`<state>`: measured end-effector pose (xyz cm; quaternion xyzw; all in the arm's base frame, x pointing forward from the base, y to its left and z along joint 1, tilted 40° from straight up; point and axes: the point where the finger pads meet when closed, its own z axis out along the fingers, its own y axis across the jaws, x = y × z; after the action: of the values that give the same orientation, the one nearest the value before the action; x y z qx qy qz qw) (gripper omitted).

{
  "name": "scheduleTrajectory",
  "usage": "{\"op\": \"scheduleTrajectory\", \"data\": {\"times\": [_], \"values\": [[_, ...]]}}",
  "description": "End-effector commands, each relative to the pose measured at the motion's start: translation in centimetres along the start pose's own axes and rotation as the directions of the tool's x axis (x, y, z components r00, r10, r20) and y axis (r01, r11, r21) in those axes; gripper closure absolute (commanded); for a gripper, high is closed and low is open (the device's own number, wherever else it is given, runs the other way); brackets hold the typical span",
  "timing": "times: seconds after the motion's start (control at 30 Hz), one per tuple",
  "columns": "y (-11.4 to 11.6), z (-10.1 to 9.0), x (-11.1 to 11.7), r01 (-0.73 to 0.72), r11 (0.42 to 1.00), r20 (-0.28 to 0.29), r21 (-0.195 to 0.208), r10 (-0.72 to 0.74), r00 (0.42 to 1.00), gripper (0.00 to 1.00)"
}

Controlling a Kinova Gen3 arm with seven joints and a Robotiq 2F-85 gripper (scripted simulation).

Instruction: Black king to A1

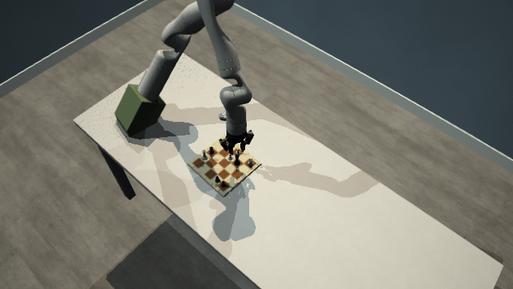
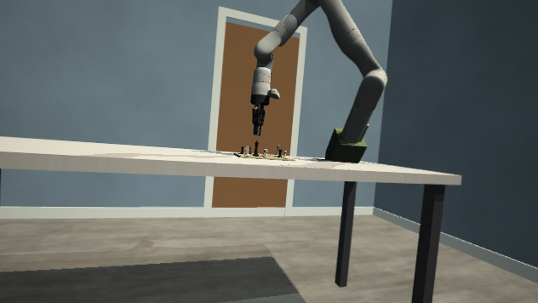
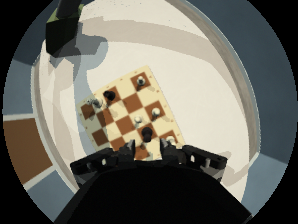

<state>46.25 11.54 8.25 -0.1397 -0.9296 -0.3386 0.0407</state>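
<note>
Blue walls and a brown door (image 2: 238, 128) are standing behind the pale counter (image 2: 128, 159), where we are watching the grey arm (image 2: 362, 98) rising from its green base (image 2: 357, 150) and hanging its jaws (image 2: 257, 129) over the chessboard (image 1: 203, 172). We are seeing the jaws standing partly open and gripping nothing, clear above the pieces. The black king (image 2: 256, 147) is standing upright on the board directly beneath the jaws, untouched.

Board (image 1: 211, 174) was brown-and-cream checkered; pieces black and pale grey; my base block (image 1: 135, 109) green; table (image 1: 325, 227) cream.
</note>
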Motion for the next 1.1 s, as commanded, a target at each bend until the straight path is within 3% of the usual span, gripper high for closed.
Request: {"op": "scheduleTrajectory", "data": {"times": [0.0,1.07], "values": [[0.03,0.47,0.14,0.0,1.0,-0.005,-0.001,0.0,1.0,0.59],[0.04,1.14,0.13,0.0,1.0,-0.005,-0.001,0.0,1.0,0.59]]}}
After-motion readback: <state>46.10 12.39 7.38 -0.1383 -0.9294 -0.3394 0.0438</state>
